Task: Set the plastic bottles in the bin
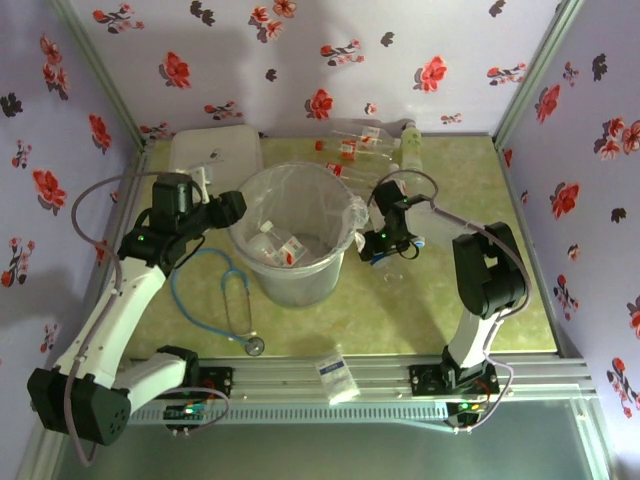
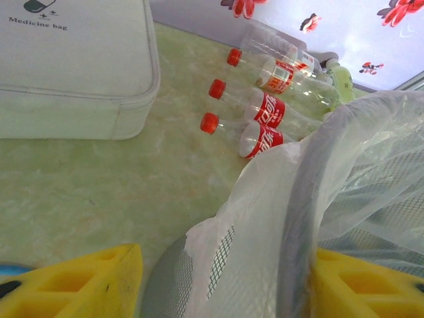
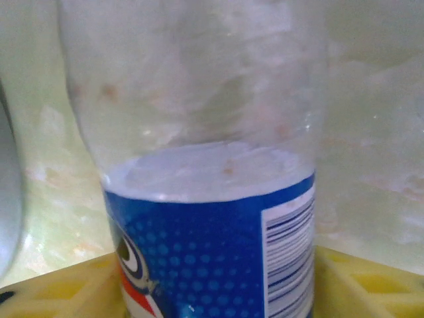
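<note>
The bin was set mid-desk; bottles and a box were laid behind it, a stethoscope before it.

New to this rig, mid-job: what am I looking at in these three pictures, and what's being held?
Two robot arms are bolted at the near edge of the table. The overhead picture looks down from behind them: left arm on the left, right arm on the right. The other two come from wrist cameras; the yellow blocks are the jaws. On the table: the bin with bottles inside, red-capped bottles by the far wall, a white medicine bag, a stethoscope and a small packet. The left jaws straddle the bin's rim; whether they pinch it is unclear. The right jaws are closed on a blue-labelled bottle.
</note>
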You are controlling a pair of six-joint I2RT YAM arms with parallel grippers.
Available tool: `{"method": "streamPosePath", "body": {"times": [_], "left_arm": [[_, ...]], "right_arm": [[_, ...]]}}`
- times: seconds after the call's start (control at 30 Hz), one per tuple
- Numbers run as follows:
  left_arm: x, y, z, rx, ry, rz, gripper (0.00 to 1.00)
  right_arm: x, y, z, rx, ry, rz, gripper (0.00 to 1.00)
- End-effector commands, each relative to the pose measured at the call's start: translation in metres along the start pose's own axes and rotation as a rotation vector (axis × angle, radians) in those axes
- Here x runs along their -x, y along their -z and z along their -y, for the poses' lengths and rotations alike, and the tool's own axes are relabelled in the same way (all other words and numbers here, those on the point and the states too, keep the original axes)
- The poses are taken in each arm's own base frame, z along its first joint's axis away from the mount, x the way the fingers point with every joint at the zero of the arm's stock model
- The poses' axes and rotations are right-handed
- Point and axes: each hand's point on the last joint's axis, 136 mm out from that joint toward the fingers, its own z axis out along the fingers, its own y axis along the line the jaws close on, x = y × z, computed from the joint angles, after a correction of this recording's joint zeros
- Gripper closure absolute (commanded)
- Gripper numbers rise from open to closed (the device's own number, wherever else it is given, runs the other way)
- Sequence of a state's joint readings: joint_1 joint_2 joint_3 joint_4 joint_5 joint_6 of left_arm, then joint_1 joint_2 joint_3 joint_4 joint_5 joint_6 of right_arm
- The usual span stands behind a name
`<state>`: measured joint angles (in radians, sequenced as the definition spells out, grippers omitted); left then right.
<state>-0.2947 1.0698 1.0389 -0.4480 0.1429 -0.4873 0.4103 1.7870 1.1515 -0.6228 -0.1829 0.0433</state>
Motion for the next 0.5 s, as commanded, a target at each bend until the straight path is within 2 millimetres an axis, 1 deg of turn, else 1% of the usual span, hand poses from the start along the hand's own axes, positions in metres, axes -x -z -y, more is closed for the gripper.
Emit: {"method": "streamPosePath", "body": {"times": [0.0, 0.13, 0.27, 0.33, 0.4, 0.47], "left_arm": [[-0.008, -0.01, -0.008, 0.043, -0.015, -0.048, 0.39], [-0.008, -0.011, -0.008, 0.04, -0.014, -0.045, 0.39], [-0.016, -0.009, -0.012, 0.048, -0.013, -0.058, 0.4], [-0.015, -0.007, -0.013, 0.055, -0.018, -0.054, 0.39], [-0.013, -0.006, -0.012, 0.053, -0.019, -0.046, 0.39], [-0.01, -0.006, -0.011, 0.05, -0.02, -0.04, 0.39]], "right_arm": [[0.006, 0.0, -0.003, 0.016, -0.06, 0.046, 0.38], [0.005, 0.002, -0.003, 0.018, -0.083, 0.062, 0.44], [0.0, 0.005, -0.004, 0.026, -0.113, 0.066, 0.47], [0.002, 0.008, -0.005, 0.034, -0.127, 0.077, 0.5], [0.005, 0.012, -0.008, 0.041, -0.135, 0.082, 0.51], [0.008, 0.019, -0.007, 0.03, -0.145, 0.092, 0.53]]}}
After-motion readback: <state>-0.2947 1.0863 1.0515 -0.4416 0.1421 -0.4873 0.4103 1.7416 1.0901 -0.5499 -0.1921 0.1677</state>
